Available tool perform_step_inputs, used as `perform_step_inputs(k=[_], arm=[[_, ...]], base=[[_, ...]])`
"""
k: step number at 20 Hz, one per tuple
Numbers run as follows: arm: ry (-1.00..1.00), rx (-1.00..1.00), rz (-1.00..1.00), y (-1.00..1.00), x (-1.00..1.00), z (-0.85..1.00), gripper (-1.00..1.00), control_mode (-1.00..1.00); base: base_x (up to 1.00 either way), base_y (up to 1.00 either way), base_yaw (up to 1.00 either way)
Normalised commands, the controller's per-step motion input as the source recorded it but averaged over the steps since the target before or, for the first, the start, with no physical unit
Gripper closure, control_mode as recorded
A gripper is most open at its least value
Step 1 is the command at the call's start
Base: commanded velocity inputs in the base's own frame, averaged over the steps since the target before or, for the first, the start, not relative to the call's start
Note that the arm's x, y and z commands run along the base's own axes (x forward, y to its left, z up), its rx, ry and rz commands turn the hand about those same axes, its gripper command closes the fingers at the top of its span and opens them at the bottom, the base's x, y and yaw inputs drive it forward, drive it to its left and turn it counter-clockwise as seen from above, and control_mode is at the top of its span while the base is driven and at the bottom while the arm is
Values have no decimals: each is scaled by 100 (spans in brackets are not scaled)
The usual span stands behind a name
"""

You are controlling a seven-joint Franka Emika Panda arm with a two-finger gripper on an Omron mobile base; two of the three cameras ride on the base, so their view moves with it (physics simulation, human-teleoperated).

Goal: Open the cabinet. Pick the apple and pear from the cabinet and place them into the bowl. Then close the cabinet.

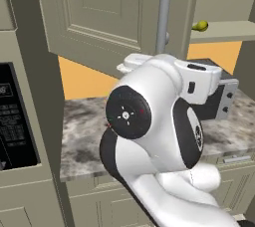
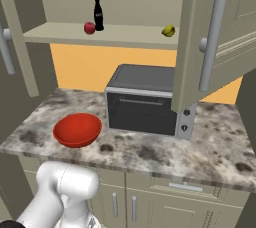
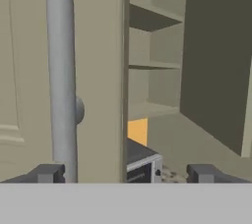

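Two doors of your cabinet (image 2: 210, 37) stand swung open. On its lowest shelf (image 2: 100, 34) you have three things: the apple (image 2: 89, 28) toward the left, a dark bottle (image 2: 98, 15) upright just beside it on its right, and the pear (image 2: 168, 31) well apart from both, near the right-hand door. The pear (image 1: 200, 25) also shows at the shelf edge in the left base view.

Below the shelf, your bowl (image 2: 77, 130) sits on the marbled surface (image 2: 210, 147), left of a dark toaster oven (image 2: 142, 99). The bowl holds nothing; both fruits are on the shelf.

Your claw (image 3: 127, 174) has its fingers (image 3: 47, 173) spread wide and grips nothing. The hand view looks at the left door's upright bar handle (image 3: 62, 85), which rises just above the left finger; you cannot tell whether they touch. Past the door edge, bare upper shelves (image 3: 152, 21) show inside the cabinet.
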Motion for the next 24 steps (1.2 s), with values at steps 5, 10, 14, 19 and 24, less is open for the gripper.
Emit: perform_step_inputs(k=[5,10,14,19,24], arm=[[-1,-6,14,-33,-19,-7,-100,-100],[0,-5,31,-41,-3,-16,-100,-100],[0,-3,33,-42,0,-19,-100,-100],[-6,-2,24,-17,0,-24,-100,-100],[-1,0,24,0,0,-22,-100,-100]], base=[[0,0,0],[0,0,0],[0,0,0],[0,0,0],[0,0,0]])
